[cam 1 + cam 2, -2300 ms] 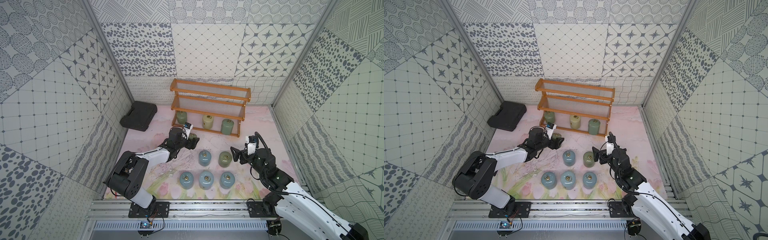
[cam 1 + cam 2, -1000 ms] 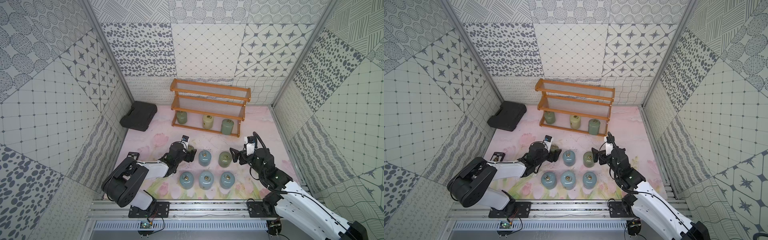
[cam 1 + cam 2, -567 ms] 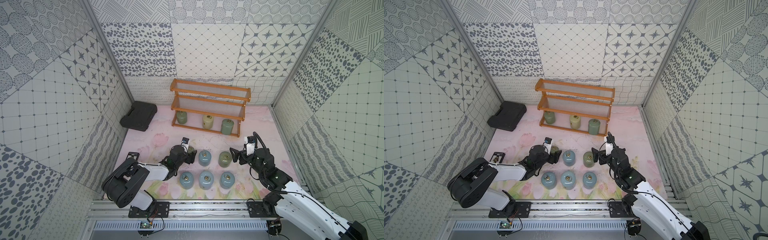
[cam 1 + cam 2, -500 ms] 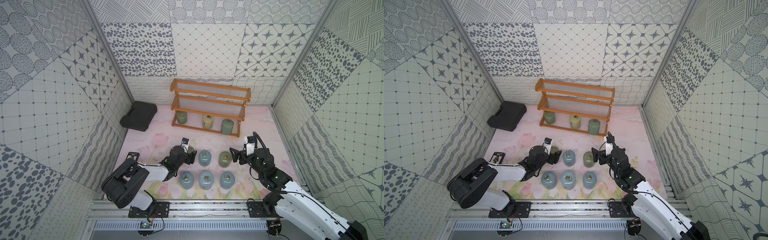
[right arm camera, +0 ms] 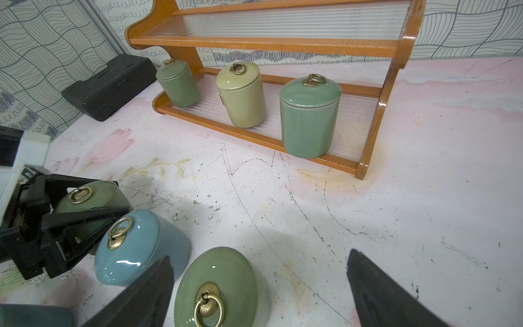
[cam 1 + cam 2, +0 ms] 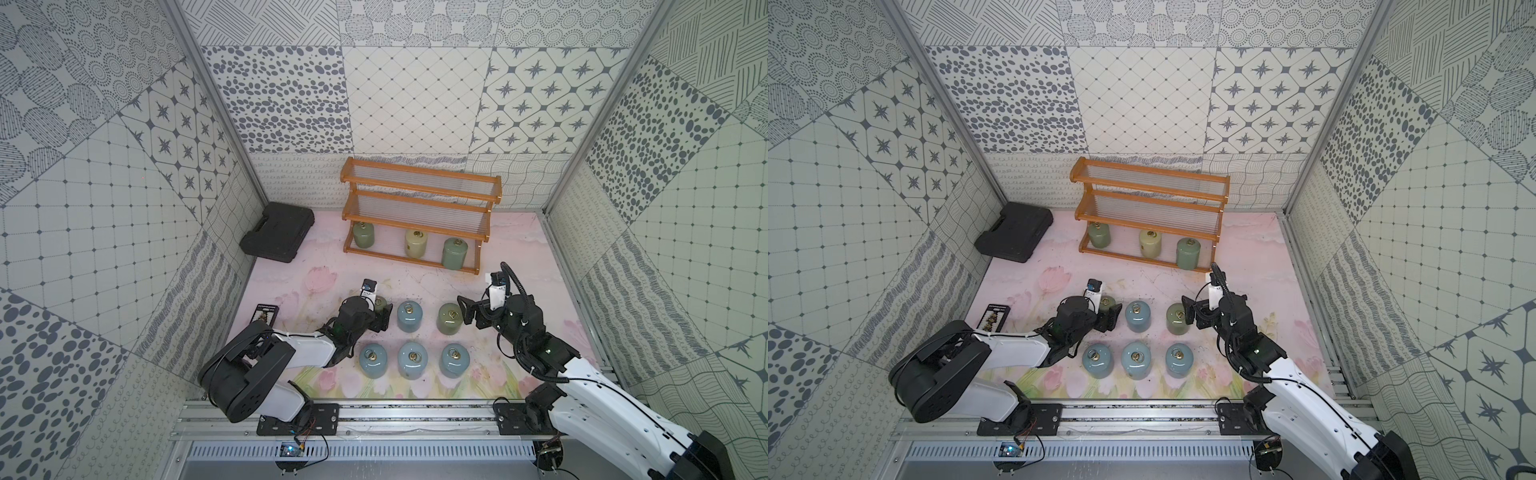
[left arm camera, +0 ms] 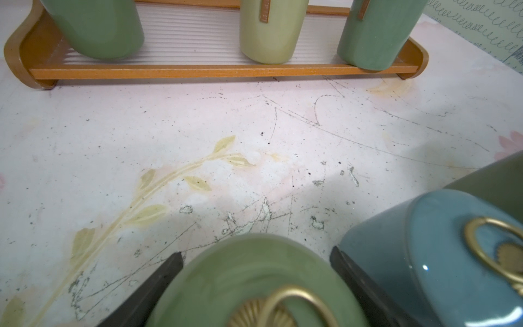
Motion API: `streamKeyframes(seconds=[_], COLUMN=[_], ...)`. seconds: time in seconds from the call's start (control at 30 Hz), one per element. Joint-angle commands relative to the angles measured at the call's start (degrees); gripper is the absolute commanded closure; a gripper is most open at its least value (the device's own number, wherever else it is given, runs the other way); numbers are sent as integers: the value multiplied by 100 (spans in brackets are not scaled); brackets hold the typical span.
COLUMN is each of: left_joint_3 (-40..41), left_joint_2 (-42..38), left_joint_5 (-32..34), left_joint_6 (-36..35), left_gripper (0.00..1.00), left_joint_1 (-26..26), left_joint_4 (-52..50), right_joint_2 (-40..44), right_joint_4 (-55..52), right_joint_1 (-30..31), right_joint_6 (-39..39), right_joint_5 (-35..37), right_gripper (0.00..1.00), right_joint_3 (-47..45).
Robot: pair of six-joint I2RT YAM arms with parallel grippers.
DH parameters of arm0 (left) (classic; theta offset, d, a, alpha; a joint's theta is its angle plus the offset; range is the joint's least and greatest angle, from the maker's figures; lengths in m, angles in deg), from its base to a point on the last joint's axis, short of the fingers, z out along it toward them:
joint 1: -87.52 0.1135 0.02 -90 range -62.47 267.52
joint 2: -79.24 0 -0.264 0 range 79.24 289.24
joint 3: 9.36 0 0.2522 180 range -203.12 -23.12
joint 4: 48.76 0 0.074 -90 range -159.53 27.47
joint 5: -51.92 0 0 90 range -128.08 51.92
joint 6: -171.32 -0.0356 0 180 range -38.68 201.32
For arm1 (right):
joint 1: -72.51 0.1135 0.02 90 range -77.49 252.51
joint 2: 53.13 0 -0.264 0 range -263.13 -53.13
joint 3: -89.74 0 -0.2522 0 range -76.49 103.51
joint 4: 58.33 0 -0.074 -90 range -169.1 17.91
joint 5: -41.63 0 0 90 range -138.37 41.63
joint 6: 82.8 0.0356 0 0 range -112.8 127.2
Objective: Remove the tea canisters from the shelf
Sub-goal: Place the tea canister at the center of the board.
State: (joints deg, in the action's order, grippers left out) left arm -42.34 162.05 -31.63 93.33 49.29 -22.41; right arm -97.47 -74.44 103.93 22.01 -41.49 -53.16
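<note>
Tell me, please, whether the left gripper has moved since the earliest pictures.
Yes. The left gripper has drawn back, away from the shelf, with a green canister between its jaws, and is now beside the blue canister.

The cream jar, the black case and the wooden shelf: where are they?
cream canister (image 6: 416, 248): in a top view, on its side wall.
black case (image 6: 277, 233): in a top view, on its lid.
shelf (image 5: 268, 44): in the right wrist view, on a front rail.
</note>
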Motion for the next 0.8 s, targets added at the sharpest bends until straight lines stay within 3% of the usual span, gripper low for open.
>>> streamKeyframes(seconds=[0.0,0.77], left_joint_3=[19,89], left_joint_2=[-45,-642], left_joint_5=[144,485], left_joint_6=[99,291], left_gripper=[12,11], left_joint_1=[-43,-96], left_joint_4=[-13,-705], right_joint_2=[-27,-196], right_joint_4=[323,471], right_joint_1=[-14,-13], right_joint_6=[19,-17], right_joint_5=[-31,-50], right_gripper=[1,0], right_joint_3=[-43,-57])
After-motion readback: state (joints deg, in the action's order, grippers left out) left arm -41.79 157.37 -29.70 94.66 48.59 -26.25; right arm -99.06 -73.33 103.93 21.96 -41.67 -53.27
